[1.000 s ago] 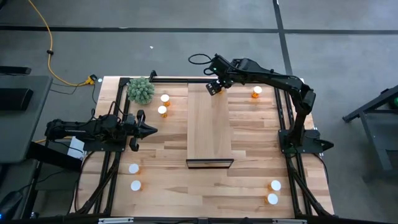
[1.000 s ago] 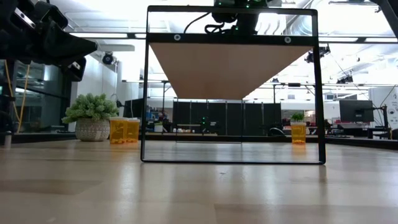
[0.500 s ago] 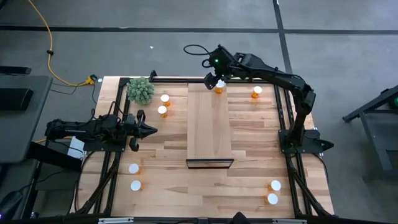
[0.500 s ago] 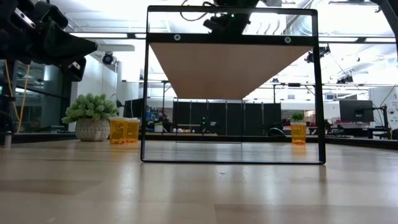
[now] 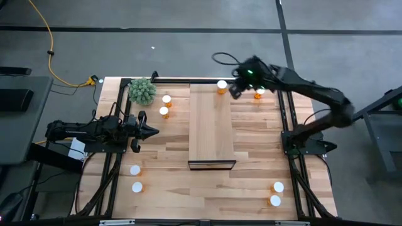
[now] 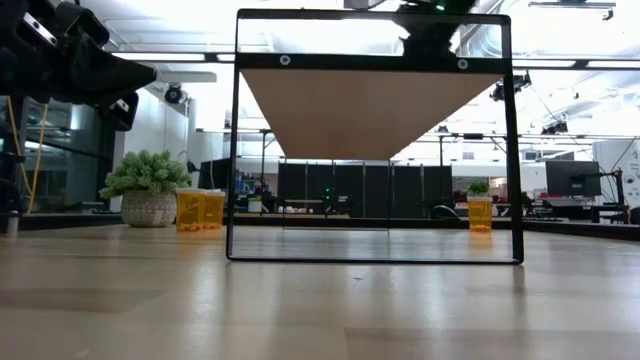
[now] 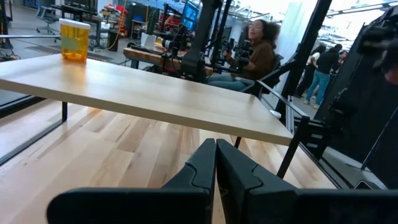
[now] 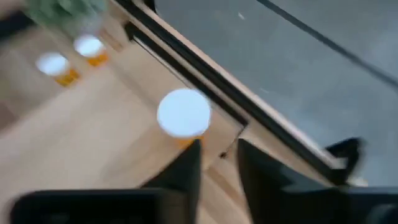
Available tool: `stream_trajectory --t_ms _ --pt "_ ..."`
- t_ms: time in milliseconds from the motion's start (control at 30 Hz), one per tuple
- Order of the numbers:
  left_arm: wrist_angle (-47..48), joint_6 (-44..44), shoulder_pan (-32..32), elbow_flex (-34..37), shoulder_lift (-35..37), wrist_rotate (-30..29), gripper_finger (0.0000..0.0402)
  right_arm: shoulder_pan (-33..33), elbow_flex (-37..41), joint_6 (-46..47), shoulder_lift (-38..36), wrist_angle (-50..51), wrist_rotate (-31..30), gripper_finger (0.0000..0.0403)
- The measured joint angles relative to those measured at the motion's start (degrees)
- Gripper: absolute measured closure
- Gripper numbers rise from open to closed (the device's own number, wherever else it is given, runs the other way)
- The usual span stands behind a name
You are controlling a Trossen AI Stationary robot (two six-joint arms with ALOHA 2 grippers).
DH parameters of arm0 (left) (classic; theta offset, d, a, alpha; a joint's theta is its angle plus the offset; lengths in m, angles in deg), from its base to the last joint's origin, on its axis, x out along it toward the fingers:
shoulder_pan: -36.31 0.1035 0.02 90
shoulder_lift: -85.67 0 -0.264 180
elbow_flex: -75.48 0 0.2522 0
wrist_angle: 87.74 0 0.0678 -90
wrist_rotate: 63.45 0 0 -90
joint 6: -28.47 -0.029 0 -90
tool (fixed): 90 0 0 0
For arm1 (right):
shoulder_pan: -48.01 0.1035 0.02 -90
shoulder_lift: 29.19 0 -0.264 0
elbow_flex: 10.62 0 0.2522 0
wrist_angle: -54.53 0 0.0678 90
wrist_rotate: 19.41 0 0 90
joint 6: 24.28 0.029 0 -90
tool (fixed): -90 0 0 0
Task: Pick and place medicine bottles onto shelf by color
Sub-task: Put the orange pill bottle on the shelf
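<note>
One orange medicine bottle with a white cap [image 5: 222, 86] stands upright on the far end of the pale wood shelf [image 5: 212, 125]; it also shows in the left wrist view [image 7: 74, 39]. My right gripper [image 5: 233, 91] hovers just right of it, fingers a narrow gap apart and holding nothing; its wrist view shows the bottle [image 8: 183, 113] beyond the fingertips. Several other bottles stand on the tabletop: one far right [image 5: 259, 93], two by the plant [image 5: 165, 105], two near left [image 5: 135, 178], two near right [image 5: 276, 193]. My left gripper [image 5: 152, 130] waits shut at the table's left.
A green bushy plant [image 5: 142, 91] sits at the far left corner. The shelf stands raised on a dark metal frame [image 6: 236, 150] in mid-table. People sit and stand beyond the table [image 7: 258, 53]. A yellow cable [image 5: 50, 56] lies on the floor.
My right gripper has drawn back from over the shelf's far end and swung toward the table's right edge. The bottle that was under it now stands alone on the shelf's far end.
</note>
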Motion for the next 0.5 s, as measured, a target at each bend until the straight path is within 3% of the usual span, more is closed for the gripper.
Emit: stream_trajectory --t_ms 67,233,333,500 --pt "0.0 0.0 -0.01 -0.02 -0.01 -0.01 0.0398 -0.79 8.36 3.66 -5.13 -9.89 3.72 0.0387" --pt "0.0 0.01 0.0 -0.02 0.0 0.01 0.0398 -2.06 19.95 13.64 -8.54 -21.02 3.78 0.0392" --pt "0.0 0.01 0.01 -0.02 0.0 0.0 0.0398 -2.16 21.97 16.44 -6.32 -26.38 4.52 0.0399" --pt "0.0 0.01 -0.01 -0.02 0.01 0.0 0.0398 -3.05 19.93 18.84 -0.57 -26.77 3.54 0.0402"
